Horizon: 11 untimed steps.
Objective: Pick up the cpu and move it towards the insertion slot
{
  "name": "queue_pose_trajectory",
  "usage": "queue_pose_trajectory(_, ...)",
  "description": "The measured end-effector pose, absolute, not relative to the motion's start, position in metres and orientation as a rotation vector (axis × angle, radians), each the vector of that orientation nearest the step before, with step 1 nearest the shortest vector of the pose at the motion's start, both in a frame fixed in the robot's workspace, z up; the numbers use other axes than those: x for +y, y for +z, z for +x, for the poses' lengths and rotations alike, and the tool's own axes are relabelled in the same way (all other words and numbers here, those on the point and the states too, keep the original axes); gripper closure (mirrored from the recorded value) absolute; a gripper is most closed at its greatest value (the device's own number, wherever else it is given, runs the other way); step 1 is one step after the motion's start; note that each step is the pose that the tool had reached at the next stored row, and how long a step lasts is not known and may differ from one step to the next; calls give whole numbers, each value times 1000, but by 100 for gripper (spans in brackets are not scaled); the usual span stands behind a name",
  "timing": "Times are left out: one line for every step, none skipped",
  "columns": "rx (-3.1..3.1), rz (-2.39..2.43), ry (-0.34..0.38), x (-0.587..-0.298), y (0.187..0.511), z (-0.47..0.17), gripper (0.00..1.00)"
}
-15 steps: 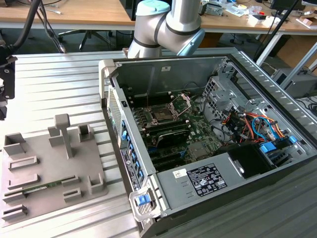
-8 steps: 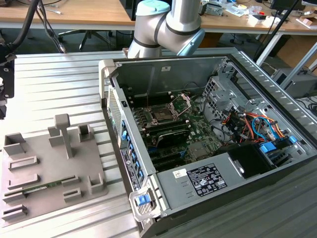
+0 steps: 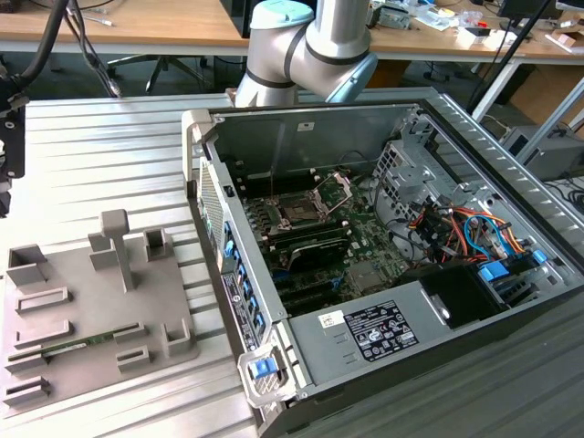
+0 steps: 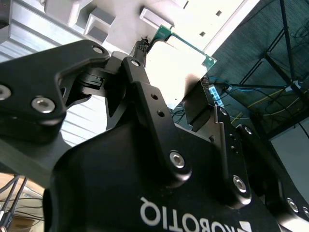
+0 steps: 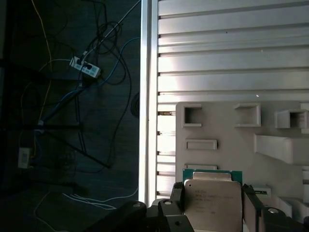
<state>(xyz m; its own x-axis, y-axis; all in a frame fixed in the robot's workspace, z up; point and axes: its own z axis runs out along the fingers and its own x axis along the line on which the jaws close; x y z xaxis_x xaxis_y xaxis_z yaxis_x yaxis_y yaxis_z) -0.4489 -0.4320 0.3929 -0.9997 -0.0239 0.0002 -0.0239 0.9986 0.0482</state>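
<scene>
- My pincer point(image 5: 213, 207) is clamped on the cpu point(image 5: 212, 195), one finger on each of two opposite edges
- The chip's silvery top face looks into the first wrist view, with a thin green rim showing along one free edge
- In the second wrist view a green corner of the chip juts out past a black finger point(image 4: 145, 92)
- I hold the cpu over the grey tray point(image 5: 227, 145), whose raised blocks and square recesses lie beneath it; I cannot tell how high above it I am
- The tray sits on the ribbed metal desk point(image 5: 227, 58), near the desk's straight edge; beyond that edge are the dark floor point(image 5: 72, 159) and loose cables point(image 5: 110, 30)
- In the exterior view the insertion slot point(image 3: 304, 209) lies inside the open computer case point(image 3: 365, 338), toward its far left, with the retaining plate point(image 3: 336, 187) hinged up on the slot's far side
- The case is open on top, and its walls stand all around the board
- The tray lies to the exterior view's left of the case, well apart from the slot, with the case's left wall between them
- My arm point(image 3: 319, 41) rises at the far side of the case
</scene>
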Motion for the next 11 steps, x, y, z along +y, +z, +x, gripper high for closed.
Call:
queue_pose_trajectory(-3140,38,-76,-432,393,-449,45)
queue_pose_trajectory(-3140,38,-76,-432,394,-449,45)
queue_pose_trajectory(-3140,38,-76,-432,394,-449,45)
queue_pose_trajectory(-3140,38,-76,-432,394,-449,45)
queue_pose_trajectory(-3140,38,-76,-432,395,-449,45)
queue_pose_trajectory(-3140,38,-76,-432,395,-449,45)
queue_pose_trajectory(-3140,38,-76,-432,396,-449,45)
queue_pose_trajectory(-3140,38,-76,-432,396,-449,45)
queue_pose_trajectory(-3140,38,-76,-432,396,-449,45)
queue_pose_trajectory(-3140,38,-76,-432,397,-449,45)
queue_pose_trajectory(-3140,38,-76,-432,397,-449,45)
